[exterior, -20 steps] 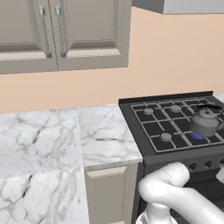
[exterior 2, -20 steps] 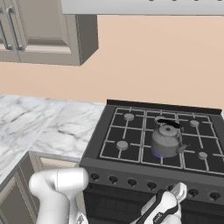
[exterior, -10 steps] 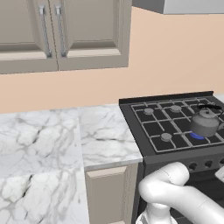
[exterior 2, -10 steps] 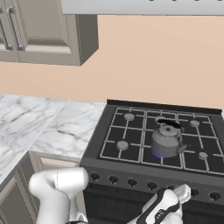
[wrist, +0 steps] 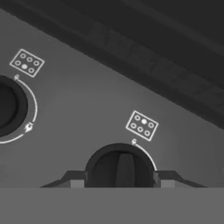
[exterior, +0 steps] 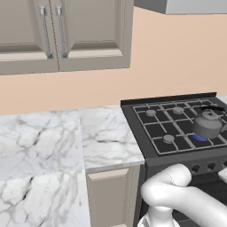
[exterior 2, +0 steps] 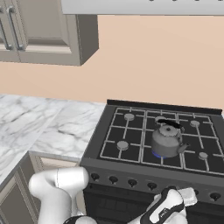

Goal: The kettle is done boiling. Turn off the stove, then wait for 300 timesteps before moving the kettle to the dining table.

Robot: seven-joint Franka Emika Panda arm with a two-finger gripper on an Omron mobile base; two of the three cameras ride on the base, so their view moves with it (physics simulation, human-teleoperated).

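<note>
1. The round black knob (wrist: 120, 168) on the stove (exterior 2: 131, 164) front panel sits between the gripper (wrist: 119, 178) fingertips, spread at its sides.
2. The rounded grey metal kettle (exterior 2: 166, 140) stands over a blue flame near the stove's front edge.
3. Veined marble counter (exterior: 57, 142) adjoins the stove's left edge.

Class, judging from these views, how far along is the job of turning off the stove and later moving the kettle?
Nothing looks finished: a blue flame shows under the kettle on the stove. In hand: the gripper sits at a front knob, jaws either side of it; contact is unclear. Left: turn the knob off, wait, then carry the kettle to the dining table.
</note>
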